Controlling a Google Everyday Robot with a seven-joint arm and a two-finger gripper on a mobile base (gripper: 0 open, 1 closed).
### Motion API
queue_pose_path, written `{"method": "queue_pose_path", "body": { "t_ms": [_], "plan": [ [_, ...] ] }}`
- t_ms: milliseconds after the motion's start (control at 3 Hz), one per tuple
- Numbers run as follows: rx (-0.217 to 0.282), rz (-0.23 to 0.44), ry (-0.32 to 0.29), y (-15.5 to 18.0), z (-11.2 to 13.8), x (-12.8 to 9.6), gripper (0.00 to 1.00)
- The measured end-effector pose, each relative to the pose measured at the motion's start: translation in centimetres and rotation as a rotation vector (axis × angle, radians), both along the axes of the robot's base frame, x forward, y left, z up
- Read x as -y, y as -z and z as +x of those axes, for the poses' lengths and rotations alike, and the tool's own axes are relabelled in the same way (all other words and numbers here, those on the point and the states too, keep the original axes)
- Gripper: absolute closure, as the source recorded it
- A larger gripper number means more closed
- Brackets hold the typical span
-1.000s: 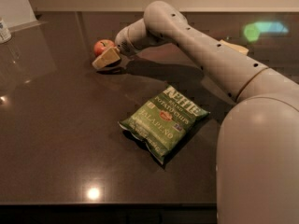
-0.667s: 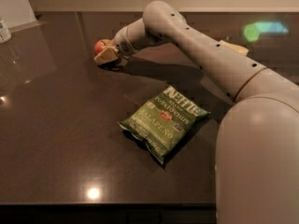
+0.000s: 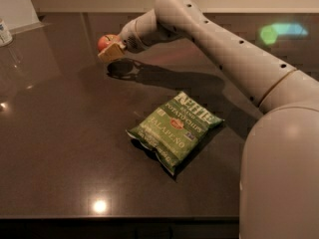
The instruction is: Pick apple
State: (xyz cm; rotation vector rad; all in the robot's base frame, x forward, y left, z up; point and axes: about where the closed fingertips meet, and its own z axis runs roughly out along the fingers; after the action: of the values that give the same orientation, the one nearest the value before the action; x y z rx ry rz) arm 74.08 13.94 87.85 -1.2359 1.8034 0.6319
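The pincer [image 3: 110, 48], at 10 o'clock above the glossy bench [image 3: 60, 148], is clamped on the round red apple [image 3: 104, 40], whose lower side it hides. A crinkled green chip bag [image 3: 175, 129] lies at centre.

Beige hole-dotted arm [image 3: 224, 49], tan gripper [image 3: 110, 50] at tip

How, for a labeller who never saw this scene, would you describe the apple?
Follow the robot's long pale arm to the dark table's far side. There the gripper holds the apple: small, round, red, unlike the flat green chip bag nearer the camera.
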Motion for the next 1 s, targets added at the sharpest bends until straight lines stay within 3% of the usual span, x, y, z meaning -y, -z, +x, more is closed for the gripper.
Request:
{"method": "queue_pose_path", "body": {
  "t_ms": [333,1000],
  "plan": [
    [0.031,0.004,-0.024,-3.6,-1.7,0.4,1.00],
    [0.079,0.010,-0.093,-9.8,-4.4,1.0,1.00]
  ]
}}
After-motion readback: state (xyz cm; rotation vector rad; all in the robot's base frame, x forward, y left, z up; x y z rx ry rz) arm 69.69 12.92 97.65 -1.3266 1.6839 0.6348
